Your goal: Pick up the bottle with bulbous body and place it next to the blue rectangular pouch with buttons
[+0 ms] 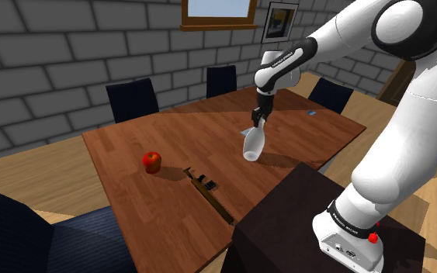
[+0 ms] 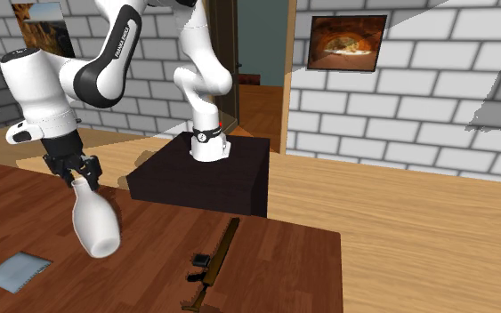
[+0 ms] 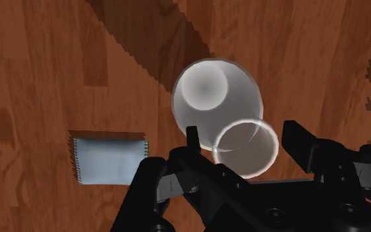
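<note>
The white bottle [image 1: 254, 144] with a bulbous body leans under my black gripper [image 1: 258, 120], over the middle of the brown wooden table [image 1: 131, 147]. Whether its base touches the wood I cannot tell. In the wrist view its open neck [image 3: 246, 148] sits between the fingers [image 3: 192, 137], which stand apart on either side and do not clearly clasp it. The pale blue rectangular pouch [image 3: 108, 161] lies flat on the table a short way beside the bottle [image 3: 210, 92]. From the second exterior view the bottle [image 2: 94, 222] tilts below the gripper [image 2: 81, 173], with the pouch [image 2: 17, 269] near the table's front.
A red apple [image 1: 152, 161] and a long brown rifle-like object [image 1: 209, 194] lie on the table toward the shoulder view's left and front. Dark chairs [image 1: 133, 98] line the far side. The dark stand [image 1: 286, 217] sits against the table's near edge.
</note>
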`<action>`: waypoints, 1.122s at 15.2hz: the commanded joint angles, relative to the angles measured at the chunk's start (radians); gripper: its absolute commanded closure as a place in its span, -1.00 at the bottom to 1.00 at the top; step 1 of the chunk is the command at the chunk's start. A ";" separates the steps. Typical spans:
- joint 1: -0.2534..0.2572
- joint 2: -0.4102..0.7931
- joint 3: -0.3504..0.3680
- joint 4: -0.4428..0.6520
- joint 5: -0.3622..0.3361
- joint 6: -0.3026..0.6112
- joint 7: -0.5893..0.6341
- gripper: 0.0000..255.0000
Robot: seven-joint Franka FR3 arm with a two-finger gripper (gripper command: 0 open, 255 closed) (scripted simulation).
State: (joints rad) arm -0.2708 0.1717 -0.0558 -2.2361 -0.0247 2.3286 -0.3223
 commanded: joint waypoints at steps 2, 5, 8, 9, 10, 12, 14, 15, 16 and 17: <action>0.000 0.000 0.000 0.000 0.000 0.000 0.000 -1.00; 0.000 0.000 0.000 0.000 0.000 0.000 0.000 -1.00; 0.002 -0.059 0.000 0.039 -0.002 -0.097 0.002 -1.00; 0.003 -0.072 0.001 0.051 -0.002 -0.123 0.002 -1.00; 0.003 -0.072 0.001 0.051 -0.002 -0.123 0.002 -1.00; 0.003 -0.073 0.001 0.051 -0.002 -0.123 0.002 -1.00; 0.003 -0.072 0.001 0.051 -0.002 -0.123 0.002 -1.00; 0.003 -0.072 0.001 0.051 -0.002 -0.123 0.002 -1.00; 0.003 -0.072 0.001 0.051 -0.002 -0.123 0.002 -1.00; 0.003 -0.072 0.001 0.051 -0.002 -0.123 0.002 -1.00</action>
